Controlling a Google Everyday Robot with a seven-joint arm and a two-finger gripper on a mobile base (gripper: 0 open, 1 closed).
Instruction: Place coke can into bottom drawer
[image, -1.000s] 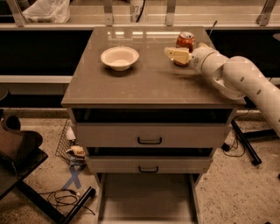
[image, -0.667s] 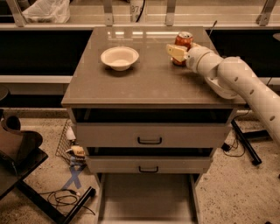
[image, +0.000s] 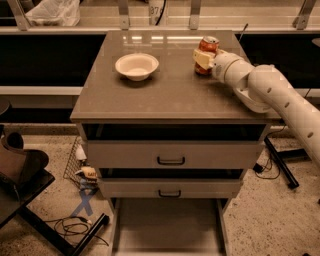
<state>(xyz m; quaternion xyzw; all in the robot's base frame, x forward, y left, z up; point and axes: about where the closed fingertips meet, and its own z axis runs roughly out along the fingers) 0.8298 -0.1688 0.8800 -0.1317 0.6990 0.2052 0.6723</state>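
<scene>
View from above & in front of a grey 3-drawer cabinet w/ a flat brown-grey worktop (image: 170, 97). A red coke can (image: 209, 45) w/ silver top stands upright at the worktop's rear right, near the back edge. The robot's white arm (image: 280, 95) reaches in from the right, lying across the worktop's right-hand corner, & its tool (image: 203, 59) is at the can: a cream-coloured part of it overlaps the can's lower left side. Can't tell whether the tool is grasping the can or loose around it. A white bowl (image: 136, 65), empty & upright, sits on the worktop's rear left, well apart from the can. Below, the top drawer (image: 171, 154) & middle drawer (image: 170, 188) show grey fronts w/ black handles. The bottom drawer (image: 167, 222) stands open toward the viewer, a wide shallow grey tray w/ thin side rails; the can isn't in it. On the speckled floor at left, a blue tape cross (image: 85, 202) & a loose black cable (image: 75, 227). A clear plastic bag (image: 52, 12) lies on a shelf at upper left
</scene>
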